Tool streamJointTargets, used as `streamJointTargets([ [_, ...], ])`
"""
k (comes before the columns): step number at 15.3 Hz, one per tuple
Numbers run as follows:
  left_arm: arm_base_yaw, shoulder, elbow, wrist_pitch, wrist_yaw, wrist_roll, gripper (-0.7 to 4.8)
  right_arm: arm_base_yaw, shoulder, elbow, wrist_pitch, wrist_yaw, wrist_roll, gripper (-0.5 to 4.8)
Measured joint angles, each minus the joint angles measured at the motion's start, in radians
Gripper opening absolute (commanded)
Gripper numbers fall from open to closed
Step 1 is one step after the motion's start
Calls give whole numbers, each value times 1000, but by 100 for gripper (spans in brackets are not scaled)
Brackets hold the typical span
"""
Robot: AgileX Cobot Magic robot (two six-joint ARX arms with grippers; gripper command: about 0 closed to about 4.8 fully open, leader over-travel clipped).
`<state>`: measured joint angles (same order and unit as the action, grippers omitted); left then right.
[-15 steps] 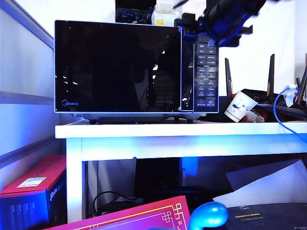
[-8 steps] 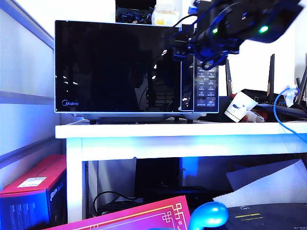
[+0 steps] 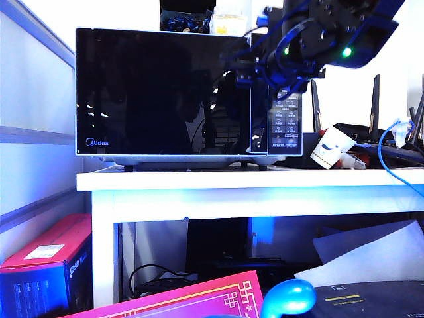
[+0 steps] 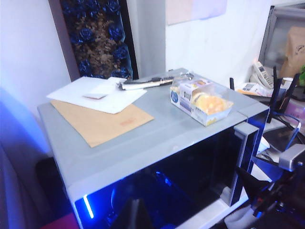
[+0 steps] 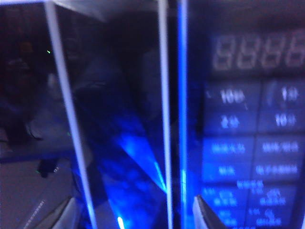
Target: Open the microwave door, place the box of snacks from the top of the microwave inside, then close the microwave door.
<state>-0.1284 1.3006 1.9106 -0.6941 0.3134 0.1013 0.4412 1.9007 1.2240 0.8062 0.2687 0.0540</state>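
Black right gripper (image 5: 136,212) spread, facing microwave door (image 5: 114,119) handle.

exterior: low, frontal, microwave (image 3: 189,93) | left wrist: above its top | right wrist: close on door

Glossy black microwave door (image 3: 162,93) with thin silver frame and blue logo; grey top on the microwave (image 4: 157,131). Whitish, semi-clear box of snacks (image 4: 201,101) showing yellow. Tan envelope (image 4: 101,123), white papers (image 4: 95,93), white worktop (image 3: 252,180).
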Motion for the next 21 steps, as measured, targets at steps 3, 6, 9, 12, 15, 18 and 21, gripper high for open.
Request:
streamJointTargets([
  [3,0,0,0,0,0,0,-6,0,36,14,5,-1,0,324],
  [6,0,0,0,-7,0,0,-6,0,51,47,-9,-2,0,324],
  [9,0,0,0,-16,0,0,-6,-21,60,48,-11,-13,0,324],
  [12,0,0,0,-23,0,0,-6,-35,62,48,-11,-50,0,323],
  [15,0,0,0,-24,0,0,-6,-34,66,53,-12,-108,0,304],
  [18,0,0,0,-35,0,0,-6,-35,72,79,-39,-108,0,242],
  [21,0,0,0,-40,0,0,-6,-35,71,87,-37,-109,-20,114],
])
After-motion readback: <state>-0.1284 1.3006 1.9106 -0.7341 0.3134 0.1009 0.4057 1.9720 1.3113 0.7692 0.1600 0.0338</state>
